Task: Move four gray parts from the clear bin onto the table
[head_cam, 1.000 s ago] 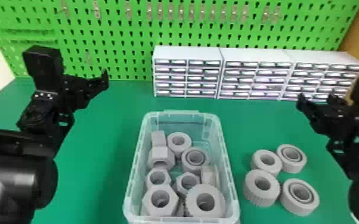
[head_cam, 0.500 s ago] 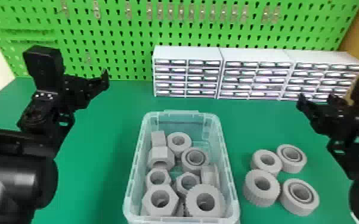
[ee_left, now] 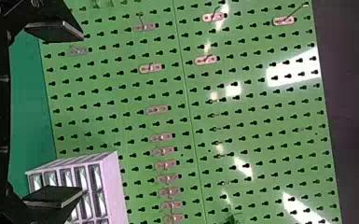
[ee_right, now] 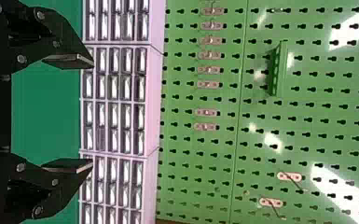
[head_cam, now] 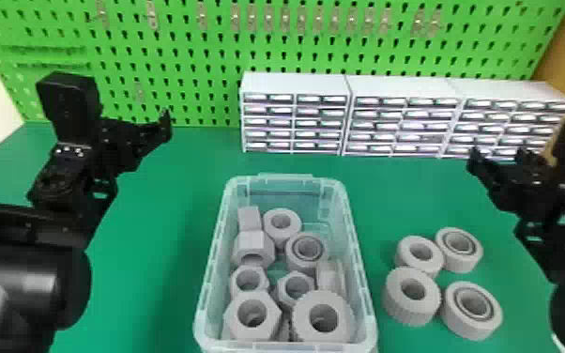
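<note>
My left gripper (head_cam: 156, 130) hangs over the green table, left of and behind the clear bin (head_cam: 216, 253). My right gripper (head_cam: 497, 162) is beyond the bin's right side, behind the loose parts. Seen from the wrists, the left gripper (ee_left: 81, 113) is wide open and the right gripper (ee_right: 92, 113) part open, each with nothing between its fingers. Several gray parts lie in the bin, among them a hex nut (head_cam: 234, 321), a knurled ring (head_cam: 302, 314) and a bearing-like ring (head_cam: 293, 256). Four gray rings stand grouped on the table: front left (head_cam: 410, 312), front right (head_cam: 474, 326), back left (head_cam: 403, 263), back right (head_cam: 460, 263).
White drawer cabinets (head_cam: 295, 84) line the table's back, before a green pegboard (head_cam: 192, 70). Bare green tabletop (head_cam: 155, 263) stretches between the left arm and the bin; more lies between the cabinets and the four rings.
</note>
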